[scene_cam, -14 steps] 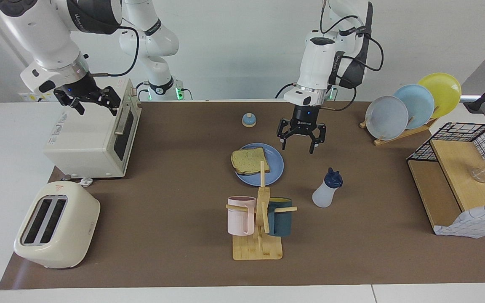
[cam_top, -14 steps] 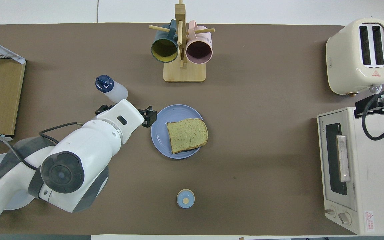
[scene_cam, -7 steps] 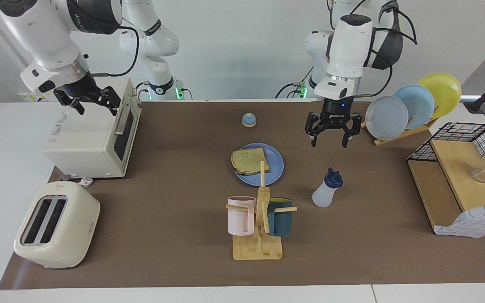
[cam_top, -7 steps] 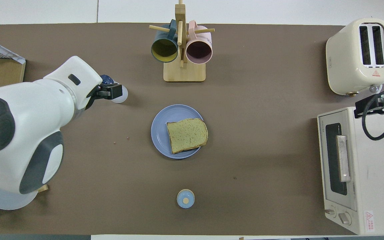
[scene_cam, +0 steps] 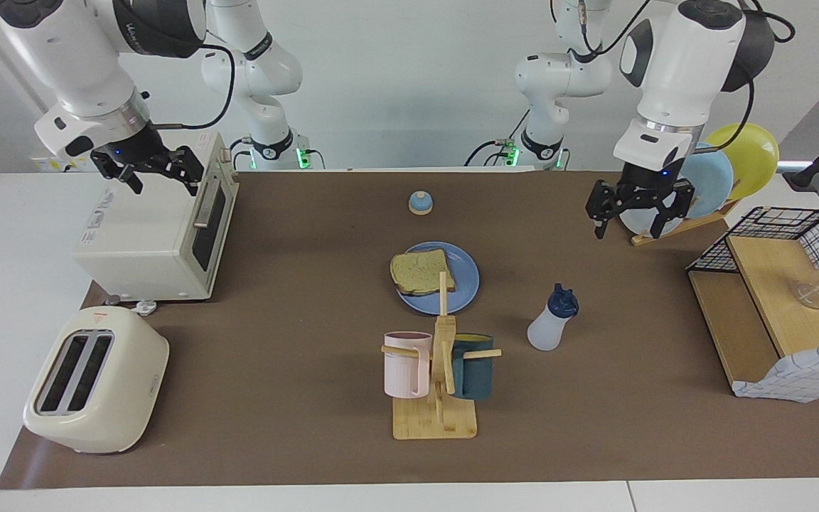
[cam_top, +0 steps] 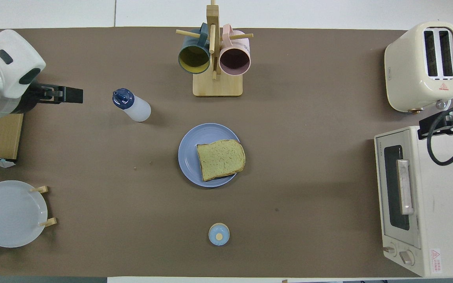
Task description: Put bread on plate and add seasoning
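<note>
— Brown matting covers the table point(scene_cam: 296, 284) from end to end. Where are my two claws?

— My left gripper point(scene_cam: 633, 213) hangs in the air with its fingers spread wide and nothing between them, over the mat just beside the wooden crate at the left arm's end. My right gripper point(scene_cam: 148, 169) is released too, empty, poised above the top of the toaster oven point(scene_cam: 161, 235) at the right arm's end.

— And the bread?

— The bread point(scene_cam: 421, 272) lies flat on the blue plate point(scene_cam: 468, 281) in the middle of the table, its crust hanging slightly past the rim on the side toward the right arm's end.

— The seasoning?

— The seasoning bottle point(scene_cam: 552, 320) stands alone on the mat, leaning a little, beside the plate toward the left arm's end and a bit farther from me, well apart from both claws. The mug tree point(scene_cam: 441, 370) with its pink and dark mugs stands farther out than the plate, and the small bell point(scene_cam: 420, 203) sits nearer to me.
</note>
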Controlling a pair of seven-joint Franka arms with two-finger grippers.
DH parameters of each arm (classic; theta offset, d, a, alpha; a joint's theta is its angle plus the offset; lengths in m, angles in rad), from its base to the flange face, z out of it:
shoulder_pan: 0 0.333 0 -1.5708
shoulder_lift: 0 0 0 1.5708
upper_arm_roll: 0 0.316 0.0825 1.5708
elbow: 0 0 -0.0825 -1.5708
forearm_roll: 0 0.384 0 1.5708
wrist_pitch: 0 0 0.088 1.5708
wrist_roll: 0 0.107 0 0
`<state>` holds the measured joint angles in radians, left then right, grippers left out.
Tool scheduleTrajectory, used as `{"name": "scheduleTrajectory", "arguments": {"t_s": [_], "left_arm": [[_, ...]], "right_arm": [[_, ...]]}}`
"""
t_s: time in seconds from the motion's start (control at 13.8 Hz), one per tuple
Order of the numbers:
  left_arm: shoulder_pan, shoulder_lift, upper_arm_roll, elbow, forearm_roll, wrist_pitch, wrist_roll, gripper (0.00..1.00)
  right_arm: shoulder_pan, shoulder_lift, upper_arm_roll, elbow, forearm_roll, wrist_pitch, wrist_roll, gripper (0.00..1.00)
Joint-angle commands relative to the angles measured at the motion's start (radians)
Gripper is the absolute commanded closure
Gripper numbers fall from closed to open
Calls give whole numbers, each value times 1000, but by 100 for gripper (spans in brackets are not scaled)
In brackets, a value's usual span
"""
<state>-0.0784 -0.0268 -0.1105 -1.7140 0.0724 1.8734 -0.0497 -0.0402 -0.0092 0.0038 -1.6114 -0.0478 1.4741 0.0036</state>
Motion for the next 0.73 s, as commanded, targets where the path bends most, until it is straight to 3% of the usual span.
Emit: {"name": "scheduleTrajectory", "arguments": {"t_s": [0.0,0.29,0.65], "left_arm": [[51,2,-9,45,-25,-140,108,0],[51,-65,2,22,-68,-273,127,0],[45,-107,6,-27,-137,-289,16,0]], "right_arm": [[-9,-18,2,-22,11,17,-22,0],[-9,-18,2,-22,12,17,-22,0],[-9,-18,2,-22,12,17,-22,0]]}}
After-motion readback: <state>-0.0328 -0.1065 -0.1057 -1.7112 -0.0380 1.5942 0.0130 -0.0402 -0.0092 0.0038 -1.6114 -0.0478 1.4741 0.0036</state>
